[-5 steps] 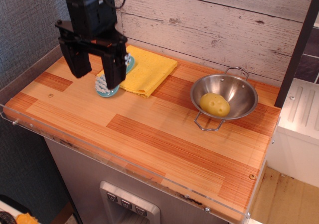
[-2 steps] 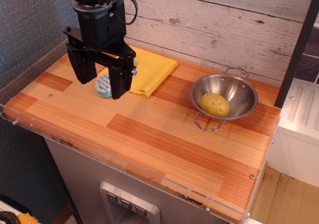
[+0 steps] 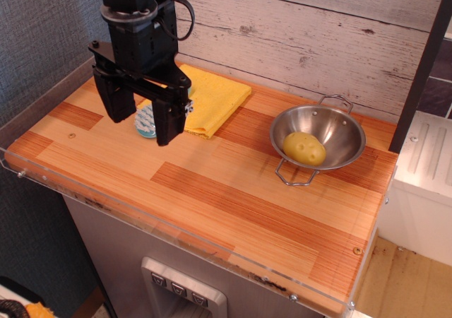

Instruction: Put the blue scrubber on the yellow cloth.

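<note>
1. Black gripper [image 3: 143, 117] in the upper left of the frame, hanging from a bulky black arm with a looped cable, fingers wide apart and pointing down, clamped on nothing
2. Blue scrubber [image 3: 145, 122] seen in the gap between the two fingers, lying on the wooden counter [image 3: 233, 198], only its bristled teal head showing, the rest hidden behind the right-hand finger
3. Neither finger touches the scrubber; both hang above it
4. Yellow cloth [image 3: 215, 99] folded flat just right of the gripper, near the back wall, its near-left part covered by the gripper; cannot tell whether the scrubber's hidden end rests on the cloth's edge
5. Steel bowl [image 3: 342, 131] with wire handles at centre right, well apart from the cloth, holding a lumpy yellow potato [image 3: 304, 148]
6. Whitewashed plank wall [image 3: 318, 42] across the top of the frame, clear plastic lip along the counter's front and right edges
7. Grey panel [image 3: 183, 288] with small buttons below the counter at lower centre, markings too small to read
8. No legible brand, label or writing anywhere
</note>
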### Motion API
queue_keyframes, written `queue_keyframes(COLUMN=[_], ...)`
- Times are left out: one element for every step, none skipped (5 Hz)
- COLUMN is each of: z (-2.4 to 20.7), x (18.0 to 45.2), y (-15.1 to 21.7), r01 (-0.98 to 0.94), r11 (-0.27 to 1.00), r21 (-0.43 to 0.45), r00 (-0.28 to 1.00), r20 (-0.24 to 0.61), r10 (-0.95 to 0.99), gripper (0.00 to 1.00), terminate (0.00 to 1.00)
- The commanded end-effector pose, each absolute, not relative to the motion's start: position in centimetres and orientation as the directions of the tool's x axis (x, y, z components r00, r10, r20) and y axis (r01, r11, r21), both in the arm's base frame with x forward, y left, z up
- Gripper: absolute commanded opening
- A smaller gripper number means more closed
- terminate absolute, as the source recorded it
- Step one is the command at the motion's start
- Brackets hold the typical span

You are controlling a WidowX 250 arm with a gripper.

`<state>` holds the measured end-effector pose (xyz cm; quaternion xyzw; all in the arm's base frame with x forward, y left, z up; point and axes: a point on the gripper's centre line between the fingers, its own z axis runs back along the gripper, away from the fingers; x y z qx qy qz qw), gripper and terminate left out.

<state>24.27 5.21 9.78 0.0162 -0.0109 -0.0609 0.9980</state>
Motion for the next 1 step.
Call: queue_keyframes(z=[10.91], x=[24.55], y=[5.57], r01=[0.119], r11=[0.992], r21=[0.050], r00=[0.990], r20=[0.069], r10=[-0.122], gripper=[1.00], terminate=[1.00])
